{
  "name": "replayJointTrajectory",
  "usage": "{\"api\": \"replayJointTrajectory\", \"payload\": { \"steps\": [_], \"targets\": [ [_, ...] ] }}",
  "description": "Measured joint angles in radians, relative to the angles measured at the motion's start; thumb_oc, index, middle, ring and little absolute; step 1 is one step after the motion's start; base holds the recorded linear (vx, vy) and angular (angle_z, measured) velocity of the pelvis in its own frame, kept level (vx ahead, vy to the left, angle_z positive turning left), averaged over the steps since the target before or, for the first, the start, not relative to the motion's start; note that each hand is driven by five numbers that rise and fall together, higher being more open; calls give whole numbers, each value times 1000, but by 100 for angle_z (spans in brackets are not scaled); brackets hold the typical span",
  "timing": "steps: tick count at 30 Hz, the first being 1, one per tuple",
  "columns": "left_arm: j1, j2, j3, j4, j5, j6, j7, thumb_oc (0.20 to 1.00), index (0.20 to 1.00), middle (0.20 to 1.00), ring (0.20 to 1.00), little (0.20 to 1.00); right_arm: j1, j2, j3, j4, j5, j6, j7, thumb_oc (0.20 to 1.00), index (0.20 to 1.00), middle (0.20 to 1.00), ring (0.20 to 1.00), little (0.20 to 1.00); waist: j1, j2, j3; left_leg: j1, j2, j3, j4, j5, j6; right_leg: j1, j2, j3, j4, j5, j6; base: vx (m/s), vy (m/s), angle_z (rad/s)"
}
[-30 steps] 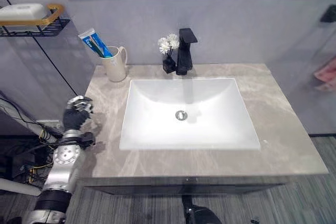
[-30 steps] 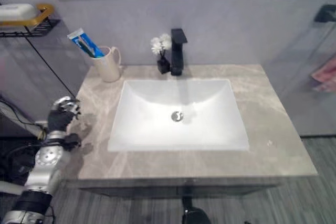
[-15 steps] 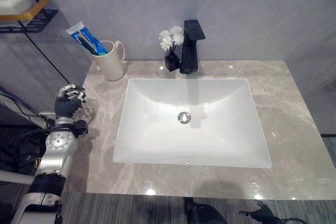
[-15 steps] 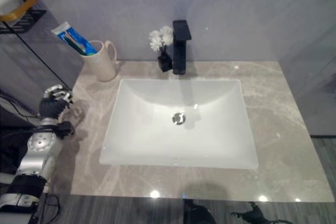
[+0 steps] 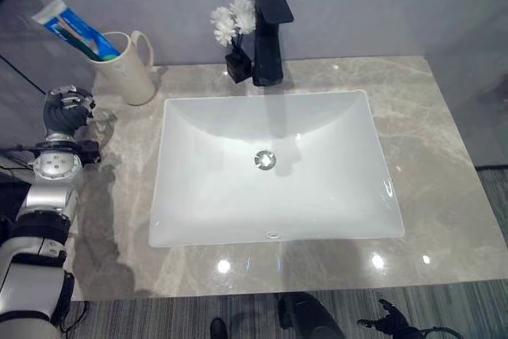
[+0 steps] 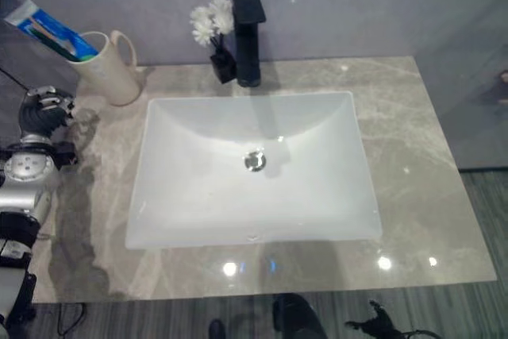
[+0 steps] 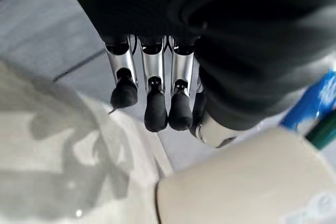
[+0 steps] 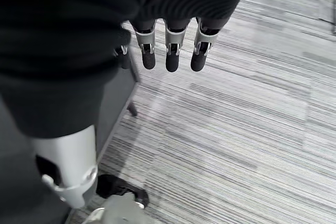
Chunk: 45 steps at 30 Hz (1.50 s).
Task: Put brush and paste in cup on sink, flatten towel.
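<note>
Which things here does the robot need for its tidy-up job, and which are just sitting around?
For the job:
- cup on the counter
- toothpaste tube already standing in the cup, with a green stick beside it, probably the brush
- left hand, beside the cup, holding nothing

Just there:
- white flowers in a small dark vase
- black tap
- white basin

The scene is evenly and brightly lit from above. Small round glare spots are seen on the polished countertop (image 5: 444, 196) along its near edge, and a soft sheen is carried by the white basin (image 5: 274, 168). A shadow is thrown by the black faucet (image 5: 268, 33) down into the basin. In the left wrist view, soft blurred shadows are cast on the counter, and the cream cup (image 7: 247, 182) is rendered out of focus.
</note>
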Motion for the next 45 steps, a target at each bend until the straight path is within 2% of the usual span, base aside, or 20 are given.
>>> {"api": "replayJointTrajectory", "payload": {
  "steps": [5, 16, 27, 36, 45],
  "targets": [
    [-63, -4, -35, 30, 0, -5, 17, 200, 200, 200, 200, 200, -26, -2, 33, -3, 5, 0, -1, 1000, 1000, 1000, 1000, 1000, -1, -1, 18, -27, -2, 6, 0, 6, -10, -26, 4, 12, -22, 22, -10, 3, -12, -5],
    [-73, -5, -37, 30, 6, -8, 38, 200, 200, 200, 200, 200, -77, -12, 39, -86, 21, -19, -2, 1000, 1000, 1000, 1000, 1000, 5, 27, 34, -41, -3, 11, 0, 10, -16, -25, 3, 11, -52, 36, -10, 6, -2, 0],
    [-126, -13, -33, 52, 8, -10, 81, 200, 200, 200, 200, 200, -84, -16, 56, -60, 21, -22, -16, 1000, 1000, 1000, 1000, 1000, 6, 27, 34, -64, -2, 38, -1, 10, -16, -50, 13, 26, -70, 50, -10, 12, -6, -4],
    [-176, -53, -29, 52, 8, -18, 102, 200, 200, 200, 200, 200, -83, -20, 71, -68, 21, -26, -23, 1000, 1000, 1000, 1000, 1000, -3, 16, 28, -60, -18, 112, -6, 0, -18, -76, 19, 81, -69, 61, 2, 24, 19, -17],
    [-228, -117, -46, 56, 13, -24, 116, 200, 200, 200, 200, 200, -81, -19, 97, -89, 22, -31, -22, 1000, 1000, 1000, 1000, 1000, -24, -6, 15, -52, -29, 135, -5, -8, -14, -81, 19, 106, -69, 72, 2, 9, 4, -8]
  ]
}}
